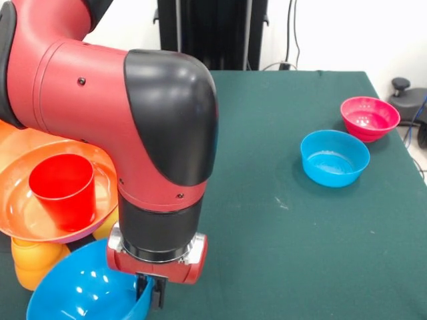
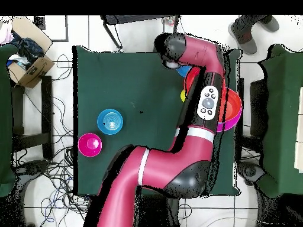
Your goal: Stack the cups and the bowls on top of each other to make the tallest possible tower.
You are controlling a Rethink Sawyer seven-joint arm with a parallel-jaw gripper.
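Four bowls show: large blue (image 1: 80,290), small blue (image 1: 334,157), magenta (image 1: 369,118), orange-red (image 1: 27,217). One red cup (image 1: 62,189) sits in the orange-red bowl.

Green table (image 1: 280,233); cardboard box (image 2: 29,65) on floor; person's shoes (image 2: 253,28).

The arm (image 1: 133,113) hides most of the tower (image 1: 57,200). The large blue bowl (image 1: 80,290) runs off the bottom edge, the tool (image 1: 150,293) tips gripping its rim.
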